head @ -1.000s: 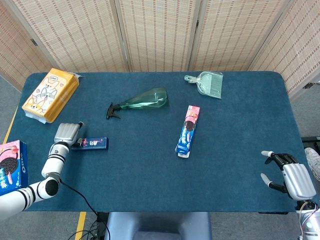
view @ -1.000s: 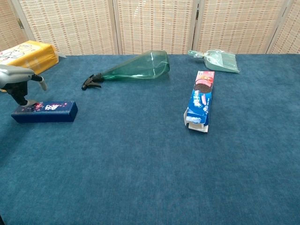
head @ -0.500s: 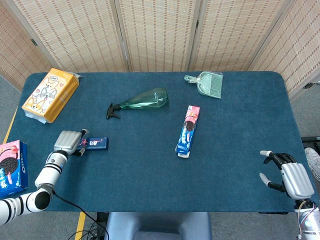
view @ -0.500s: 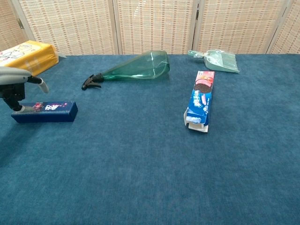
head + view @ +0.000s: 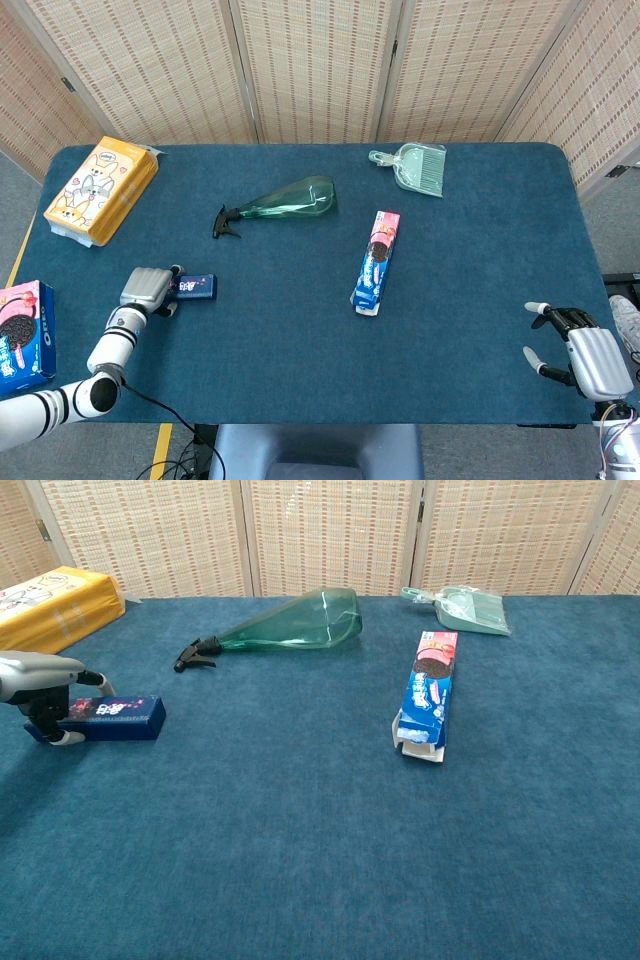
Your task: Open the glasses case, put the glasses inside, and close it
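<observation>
The dark blue oblong glasses case [image 5: 197,287] [image 5: 115,718] lies flat and closed near the table's front left. My left hand [image 5: 148,288] [image 5: 40,685] sits over its left end. The thumb [image 5: 98,683] is in front of the case and a fingertip [image 5: 64,738] is behind, so the hand grips that end. My right hand [image 5: 588,358] hovers at the table's front right corner, fingers apart and holding nothing; the chest view does not show it. No glasses appear in either view.
A green spray bottle [image 5: 280,203] lies on its side at mid-table. A cookie pack [image 5: 377,262] lies right of centre and a green dustpan [image 5: 415,166] at the back. A yellow box [image 5: 100,190] sits back left, and an Oreo box [image 5: 22,335] beyond the table's left edge.
My left hand has dropped lower and shifted slightly right, and its fingers have come down around the case's left end. The case has stayed in place. My right hand has barely moved.
</observation>
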### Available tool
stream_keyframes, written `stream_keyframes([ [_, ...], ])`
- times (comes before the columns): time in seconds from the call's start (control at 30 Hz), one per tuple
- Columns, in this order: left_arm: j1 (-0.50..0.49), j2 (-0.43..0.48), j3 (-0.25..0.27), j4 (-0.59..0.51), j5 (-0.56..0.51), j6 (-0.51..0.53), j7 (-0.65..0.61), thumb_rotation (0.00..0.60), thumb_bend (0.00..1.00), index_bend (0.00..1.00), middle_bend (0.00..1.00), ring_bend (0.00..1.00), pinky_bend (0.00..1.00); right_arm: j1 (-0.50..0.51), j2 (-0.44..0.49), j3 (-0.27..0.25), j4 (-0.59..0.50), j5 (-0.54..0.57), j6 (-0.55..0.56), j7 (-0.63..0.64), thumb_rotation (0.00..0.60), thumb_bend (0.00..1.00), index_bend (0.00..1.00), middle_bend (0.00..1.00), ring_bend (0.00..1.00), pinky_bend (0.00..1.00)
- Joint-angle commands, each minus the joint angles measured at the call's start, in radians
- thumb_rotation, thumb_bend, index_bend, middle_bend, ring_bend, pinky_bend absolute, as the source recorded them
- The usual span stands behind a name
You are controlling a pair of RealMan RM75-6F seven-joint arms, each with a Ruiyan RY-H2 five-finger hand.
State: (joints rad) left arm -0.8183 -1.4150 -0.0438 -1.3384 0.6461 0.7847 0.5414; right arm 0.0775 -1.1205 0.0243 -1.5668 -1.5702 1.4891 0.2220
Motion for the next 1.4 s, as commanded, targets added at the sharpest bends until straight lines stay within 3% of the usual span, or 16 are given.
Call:
stream_keyframes([
  [0.03,0.005,-0.023,-0.007,0.027,0.01,0.018,-0.018,0.6,0.4,0.37,0.98,0.95,1.0,0.0,0.001,0.0,-0.001,0.0,0.0,-0.001,0.6,0.29,0.25,0.45,0.34,0.25],
  [0.13,0.011,-0.036,-0.009,0.045,0.028,0.029,-0.029,0.6,0.4,0.49,0.99,0.96,1.0,0.0,0.001,0.0,-0.001,0.002,-0.002,-0.001,0.6,0.29,0.25,0.45,0.34,0.25],
  [0.23,0.019,-0.039,-0.014,0.05,0.048,0.037,-0.047,0.6,0.39,0.54,0.99,0.96,1.0,0.001,0.001,0.0,-0.002,0.001,-0.004,-0.003,0.6,0.29,0.25,0.45,0.35,0.25],
  [0.27,0.02,-0.037,-0.013,0.047,0.051,0.037,-0.047,0.6,0.39,0.51,0.99,0.96,1.0,0.001,0.001,0.0,-0.003,0.001,-0.004,-0.004,0.6,0.29,0.25,0.45,0.35,0.25],
  [0.4,0.028,-0.014,-0.017,0.005,0.057,0.048,-0.053,0.6,0.35,0.15,0.97,0.95,1.0,0.004,0.001,0.003,-0.004,0.003,-0.009,-0.007,0.6,0.29,0.25,0.45,0.34,0.25],
  [0.53,0.054,0.005,-0.031,-0.04,0.105,0.113,-0.085,0.6,0.3,0.01,0.87,0.87,0.97,0.009,0.004,0.004,-0.008,0.003,-0.015,0.0,0.6,0.29,0.25,0.45,0.34,0.26],
  [0.77,0.145,0.048,-0.052,-0.139,0.239,0.284,-0.19,0.6,0.3,0.03,0.66,0.63,0.86,0.021,0.008,0.009,-0.006,0.01,-0.033,-0.007,0.6,0.29,0.25,0.45,0.34,0.26],
  [1.0,0.276,0.091,-0.017,-0.238,0.395,0.525,-0.211,0.6,0.3,0.1,0.48,0.43,0.68,0.036,0.023,0.01,-0.003,0.018,-0.065,0.015,0.6,0.29,0.25,0.44,0.35,0.26],
  [1.4,0.486,0.174,0.054,-0.381,0.517,0.755,-0.228,0.6,0.29,0.13,0.41,0.36,0.53,0.062,0.019,0.018,0.006,-0.002,-0.073,0.02,0.6,0.29,0.25,0.43,0.33,0.26],
])
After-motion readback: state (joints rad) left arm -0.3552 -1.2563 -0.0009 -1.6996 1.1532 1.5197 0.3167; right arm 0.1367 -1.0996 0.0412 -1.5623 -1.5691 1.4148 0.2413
